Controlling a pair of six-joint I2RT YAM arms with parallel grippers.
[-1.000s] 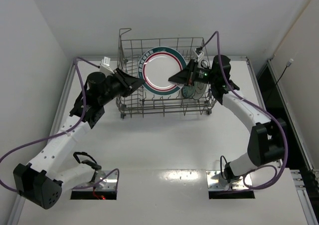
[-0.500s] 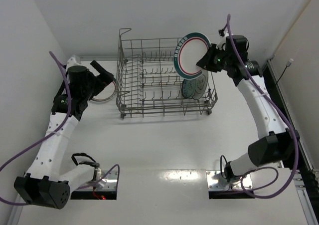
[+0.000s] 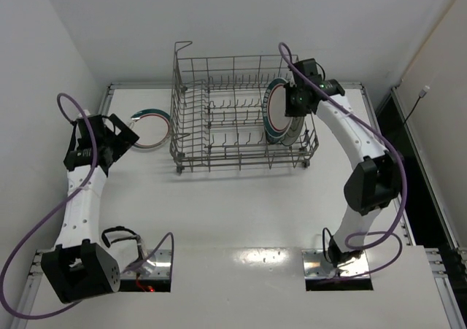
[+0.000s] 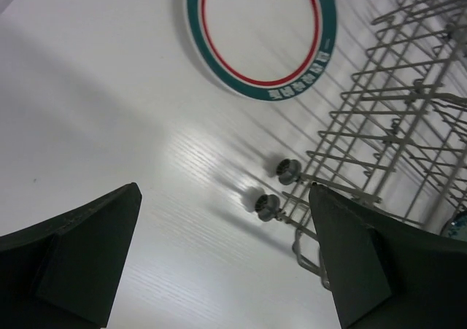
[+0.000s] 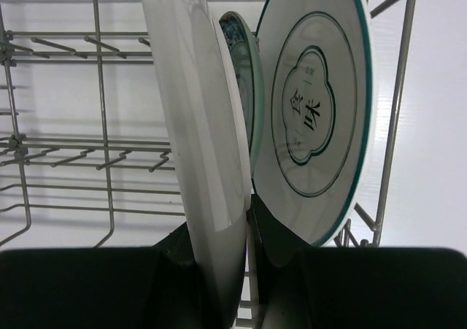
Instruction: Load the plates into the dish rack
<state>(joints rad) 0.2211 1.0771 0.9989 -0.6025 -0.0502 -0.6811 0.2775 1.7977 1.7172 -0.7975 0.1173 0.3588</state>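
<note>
The grey wire dish rack (image 3: 233,154) stands at the back of the table. At its right end my right gripper (image 3: 293,103) is shut on the top rim of a white plate with teal and red rings (image 3: 271,117), held upright among the tines. In the right wrist view that plate (image 5: 201,125) is edge-on between the pads. Behind it stand a small blue-green plate (image 5: 242,66) and a white teal-rimmed plate (image 5: 314,103). Another ringed plate (image 3: 153,127) lies flat on the table left of the rack. My left gripper (image 3: 125,134) hangs open beside this plate (image 4: 261,33), holding nothing.
The rack's left and middle tines (image 3: 219,114) hold nothing. Its small wheels (image 4: 270,205) rest on the white table (image 3: 241,212). A wall runs close along the left, and the table's raised edge (image 3: 109,88) lies behind the flat plate.
My right gripper carried the ringed plate from the rack's middle to its right end and lowered it in. My left gripper let go, opened, and drew back left toward the flat plate.
</note>
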